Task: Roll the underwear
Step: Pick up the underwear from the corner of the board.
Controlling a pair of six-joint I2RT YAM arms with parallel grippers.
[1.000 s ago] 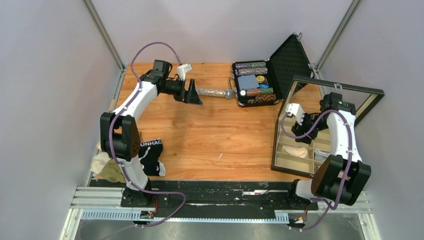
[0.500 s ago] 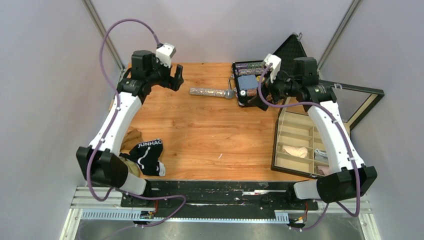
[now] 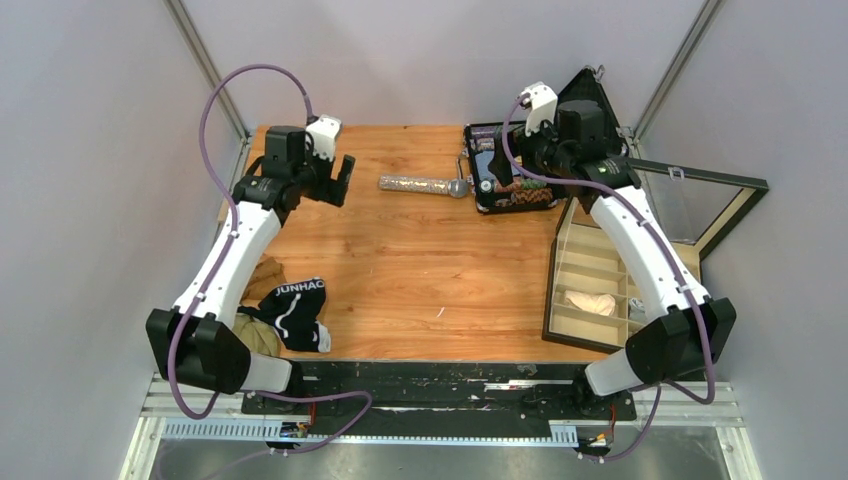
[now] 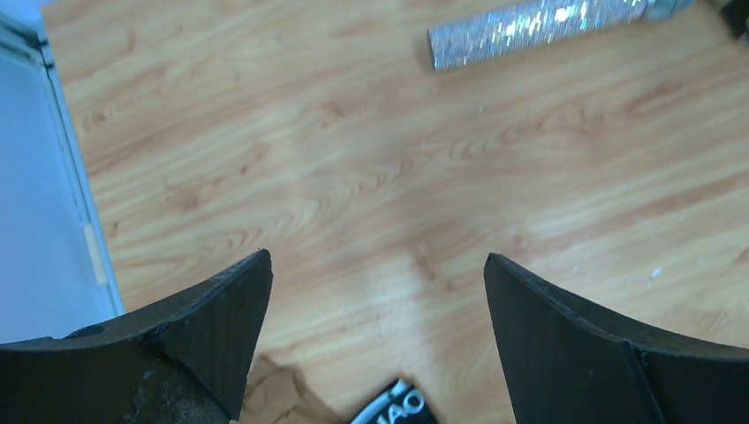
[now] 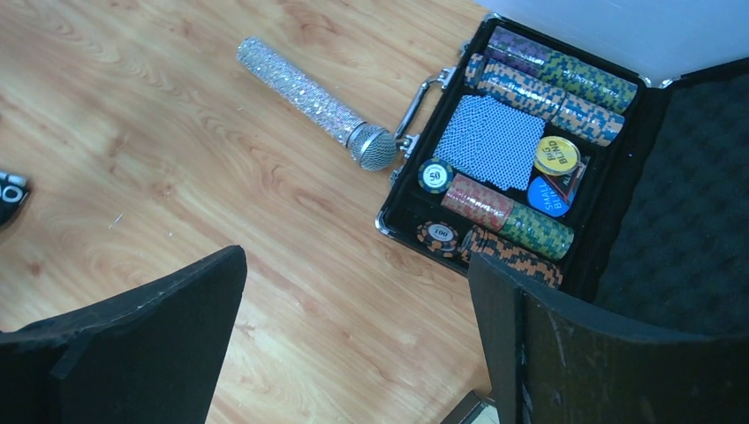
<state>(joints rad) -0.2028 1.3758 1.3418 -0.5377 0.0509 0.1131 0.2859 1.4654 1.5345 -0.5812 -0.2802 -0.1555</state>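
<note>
Plainly, across the table (image 3: 420,270), the left gripper (image 4: 375,265) and right gripper (image 5: 353,265) hung near the top of the frame, jaws wide and empty. The underwear (image 3: 295,312) lay heaped lower left. Best spread one pair flat mid-table before rolling.

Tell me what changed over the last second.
The right gripper lifted off the organizer box, opened wide, and swung out over the poker case. The left gripper, open throughout, drew back from the microphone. The cream roll in the box, the underwear pile, microphone and case stayed put.
</note>
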